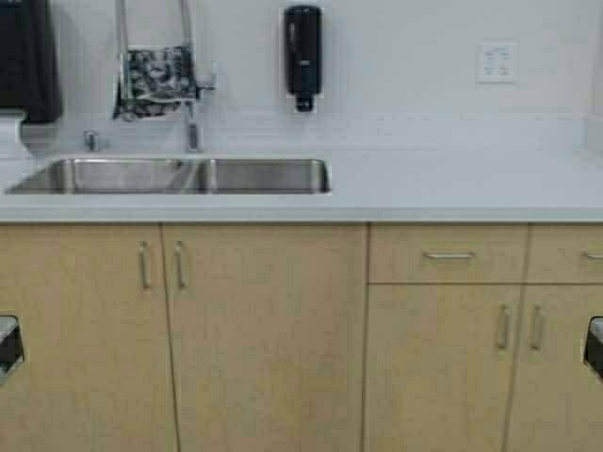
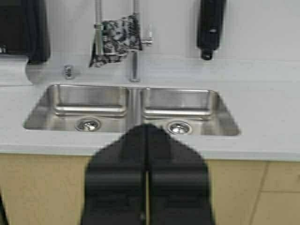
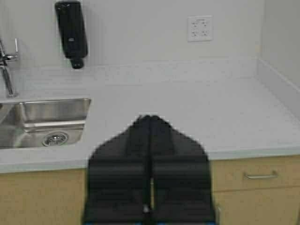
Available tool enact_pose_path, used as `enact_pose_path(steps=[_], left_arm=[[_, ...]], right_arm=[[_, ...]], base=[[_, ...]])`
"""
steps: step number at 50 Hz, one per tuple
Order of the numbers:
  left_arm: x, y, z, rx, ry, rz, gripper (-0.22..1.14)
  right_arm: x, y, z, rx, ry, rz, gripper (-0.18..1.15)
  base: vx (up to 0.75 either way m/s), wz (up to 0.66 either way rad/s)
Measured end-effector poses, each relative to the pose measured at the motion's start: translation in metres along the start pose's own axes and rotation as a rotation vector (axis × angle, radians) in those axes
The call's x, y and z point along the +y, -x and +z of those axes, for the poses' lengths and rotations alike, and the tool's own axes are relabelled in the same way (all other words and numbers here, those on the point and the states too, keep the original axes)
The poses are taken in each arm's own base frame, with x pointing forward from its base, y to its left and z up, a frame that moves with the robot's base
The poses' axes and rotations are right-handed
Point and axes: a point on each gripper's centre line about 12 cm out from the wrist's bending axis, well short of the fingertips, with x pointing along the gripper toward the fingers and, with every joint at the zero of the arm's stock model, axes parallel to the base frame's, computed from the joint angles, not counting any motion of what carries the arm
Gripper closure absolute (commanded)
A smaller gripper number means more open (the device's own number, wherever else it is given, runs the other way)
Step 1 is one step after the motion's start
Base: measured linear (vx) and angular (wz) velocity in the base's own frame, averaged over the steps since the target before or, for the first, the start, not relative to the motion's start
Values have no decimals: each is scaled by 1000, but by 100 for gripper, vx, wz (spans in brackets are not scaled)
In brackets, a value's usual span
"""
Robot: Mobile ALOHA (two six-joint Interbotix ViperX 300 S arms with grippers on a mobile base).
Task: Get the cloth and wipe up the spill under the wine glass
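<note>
The cloth (image 1: 155,80), dark floral on white, hangs over the faucet (image 1: 192,122) behind the sink; it also shows in the left wrist view (image 2: 115,40). The wine glass and the spill are out of view. My left gripper (image 2: 146,126) is shut and empty, held back in front of the cabinets, facing the sink. My right gripper (image 3: 150,117) is shut and empty, held back in front of the counter right of the sink. In the high view only small parts of the arms show at the left edge (image 1: 8,347) and the right edge (image 1: 595,347).
A double steel sink (image 1: 174,176) is set in the white counter (image 1: 452,184). A black soap dispenser (image 1: 302,56) hangs on the wall. A black paper towel dispenser (image 1: 28,56) hangs at far left. Wooden cabinets (image 1: 264,330) stand below. A wall outlet (image 1: 497,61) is at right.
</note>
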Motion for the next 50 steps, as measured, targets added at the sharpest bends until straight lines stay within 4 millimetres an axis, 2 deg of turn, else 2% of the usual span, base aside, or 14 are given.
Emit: enact_pose_path(steps=[29, 50], left_arm=[[0, -1, -3, -4, 8, -2, 89], [0, -6, -9, 16, 9, -1, 89]], right_arm=[[1, 0, 0, 2, -9, 3, 92], [16, -3, 1, 8, 26, 87, 92]], base=[[39, 30], [36, 21]])
